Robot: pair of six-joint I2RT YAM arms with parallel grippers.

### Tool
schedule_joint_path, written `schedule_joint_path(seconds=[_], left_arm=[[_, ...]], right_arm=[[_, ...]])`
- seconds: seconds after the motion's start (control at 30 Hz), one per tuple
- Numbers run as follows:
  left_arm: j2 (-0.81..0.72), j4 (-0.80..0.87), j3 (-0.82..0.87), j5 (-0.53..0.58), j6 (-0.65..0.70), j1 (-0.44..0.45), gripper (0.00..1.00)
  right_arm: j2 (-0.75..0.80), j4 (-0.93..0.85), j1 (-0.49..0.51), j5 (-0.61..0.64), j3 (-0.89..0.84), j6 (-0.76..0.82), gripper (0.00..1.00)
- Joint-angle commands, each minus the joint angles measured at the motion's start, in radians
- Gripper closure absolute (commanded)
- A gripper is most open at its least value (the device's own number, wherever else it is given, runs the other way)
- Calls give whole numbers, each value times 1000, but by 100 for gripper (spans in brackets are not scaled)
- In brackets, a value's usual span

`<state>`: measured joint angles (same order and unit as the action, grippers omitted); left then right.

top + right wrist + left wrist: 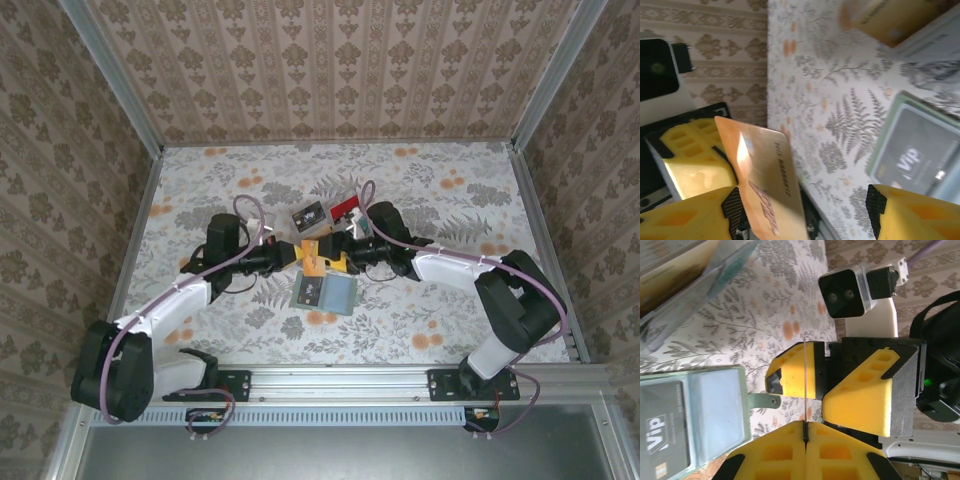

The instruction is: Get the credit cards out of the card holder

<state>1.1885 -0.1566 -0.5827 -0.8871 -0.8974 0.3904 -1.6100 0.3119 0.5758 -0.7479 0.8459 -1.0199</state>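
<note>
Centrally, left pincer (pixel 300 254) clamps tan card (pixel 314 262) by edge; right pincer (pixel 333 262) gapes wide around it; card holder (pixel 342 296) open just below, bare desk (pixel 200 180) either side.

From the overhead camera I see a flat table (pixel 200 190) covered in a pale cloth. The cloth is printed with grey fern fronds and scattered orange blossoms, and a metal frame edges it. Several things lie on the cloth, some in clear plastic boxes. Near the middle, toward the near edge, the card holder (pixel 338 297) lies open and flat, with one panel dark and the other pale grey-green. Farther back, apart from it, a black card (pixel 308 215) with white marks lies flat. Just beside it on the right lies a red card (pixel 345 207).
</note>
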Motion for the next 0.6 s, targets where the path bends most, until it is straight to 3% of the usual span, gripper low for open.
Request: schedule_joint_path(seconds=[0.0, 0.23, 0.47, 0.57], left_arm=[[-19, -69, 12, -63, -26, -15, 100], [-17, -107, 24, -71, -59, -33, 100], [-41, -159, 45, -79, -112, -48, 100], [-60, -247, 71, -42, -196, -47, 95]], right_arm=[[0, 134, -7, -95, -15, -62, 37], [32, 293, -14, -126, -65, -108, 61], [49, 381, -14, -108, -100, -149, 92], [46, 413, -13, -89, -99, -181, 94]])
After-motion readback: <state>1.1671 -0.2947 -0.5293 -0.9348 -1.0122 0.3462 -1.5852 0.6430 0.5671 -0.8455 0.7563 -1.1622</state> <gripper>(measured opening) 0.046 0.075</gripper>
